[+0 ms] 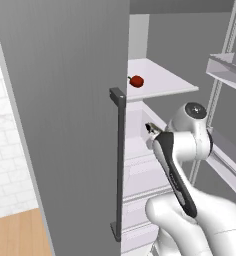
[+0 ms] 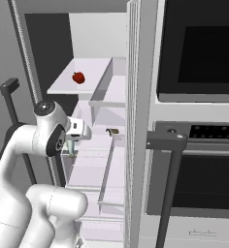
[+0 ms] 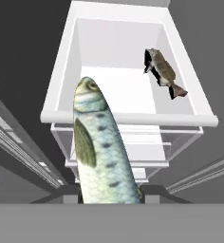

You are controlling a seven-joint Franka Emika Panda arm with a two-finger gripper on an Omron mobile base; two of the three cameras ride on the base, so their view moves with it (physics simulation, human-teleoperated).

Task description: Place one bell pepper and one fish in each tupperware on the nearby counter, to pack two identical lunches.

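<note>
Jaws clench a green-spotted fish (image 3: 102, 152) near its tail, the gripper (image 3: 109, 192) holding it head-down above an open white fridge drawer (image 3: 133, 117). To the right, a second, brownish fish (image 3: 162, 70) lies inside that drawer. A red bell pepper (image 1: 136, 81) sits on the shelf (image 1: 165, 85) above.

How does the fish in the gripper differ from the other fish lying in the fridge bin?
The held fish is pale grey-green with dark spots; the bin fish is darker and brownish with a reddish tail. The held fish stands between the fingers of the gripper, head away from the camera, above the white bin; the bin fish lies inside it by one side wall. The held fish fills far more of the hand view. Both are whole fish.
</note>
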